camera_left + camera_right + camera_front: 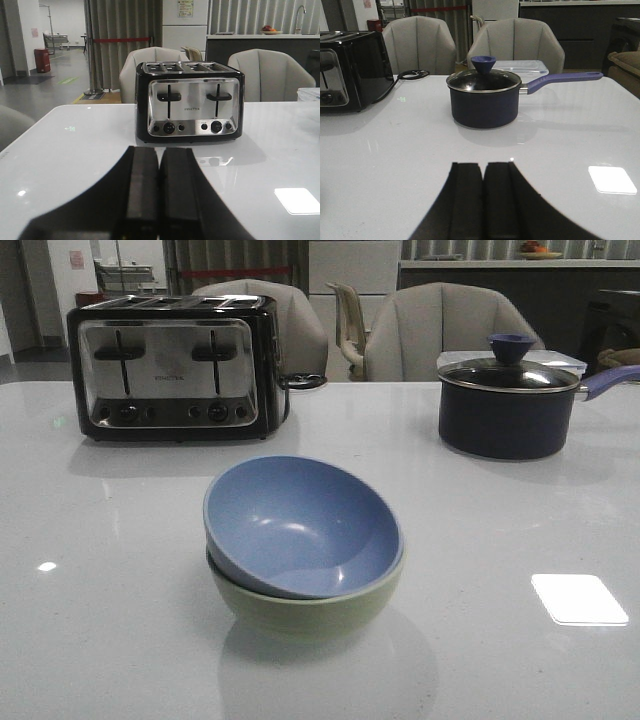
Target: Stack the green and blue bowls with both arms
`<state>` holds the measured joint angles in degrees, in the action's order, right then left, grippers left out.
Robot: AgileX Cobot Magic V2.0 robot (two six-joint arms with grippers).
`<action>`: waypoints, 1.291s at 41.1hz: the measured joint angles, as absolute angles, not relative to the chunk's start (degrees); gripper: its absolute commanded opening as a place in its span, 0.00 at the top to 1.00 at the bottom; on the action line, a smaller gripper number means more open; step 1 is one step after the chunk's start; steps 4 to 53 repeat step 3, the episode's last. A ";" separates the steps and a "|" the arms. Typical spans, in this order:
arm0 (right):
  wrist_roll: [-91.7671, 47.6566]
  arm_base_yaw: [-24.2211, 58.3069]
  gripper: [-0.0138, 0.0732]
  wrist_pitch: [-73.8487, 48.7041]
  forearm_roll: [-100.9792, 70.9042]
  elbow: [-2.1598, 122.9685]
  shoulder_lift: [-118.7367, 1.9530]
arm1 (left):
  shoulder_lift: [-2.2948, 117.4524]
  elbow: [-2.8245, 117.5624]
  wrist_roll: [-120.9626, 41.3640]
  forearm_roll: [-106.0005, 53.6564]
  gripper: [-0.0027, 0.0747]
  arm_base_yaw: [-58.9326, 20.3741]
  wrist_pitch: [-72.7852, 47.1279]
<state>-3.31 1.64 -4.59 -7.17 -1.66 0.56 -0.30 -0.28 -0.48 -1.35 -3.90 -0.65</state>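
Note:
The dusty blue bowl (300, 525) sits tilted inside the pale green bowl (310, 612) at the middle of the white table, in the front view. Neither arm shows in the front view. My left gripper (159, 155) is shut and empty, low over the table, facing the toaster. My right gripper (483, 170) is shut and empty, low over the table, facing the navy pot. Neither bowl shows in the wrist views.
A black and steel toaster (175, 365) stands at the back left, also in the left wrist view (190, 100). A dark navy pot with a glass lid (510, 405) stands at the back right, also in the right wrist view (485, 97). Grey chairs (440, 330) stand behind the table.

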 measured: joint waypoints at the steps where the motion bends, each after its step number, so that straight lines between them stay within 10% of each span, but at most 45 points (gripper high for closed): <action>1: -3.31 1.64 0.80 -4.59 -7.17 -1.66 0.56 | -0.30 -0.28 -0.48 -1.35 0.84 -3.90 -0.65; 53: -3.31 1.64 0.80 -4.59 -7.17 -1.66 0.56 | -0.30 -0.28 -0.48 -1.35 0.84 -3.90 -0.65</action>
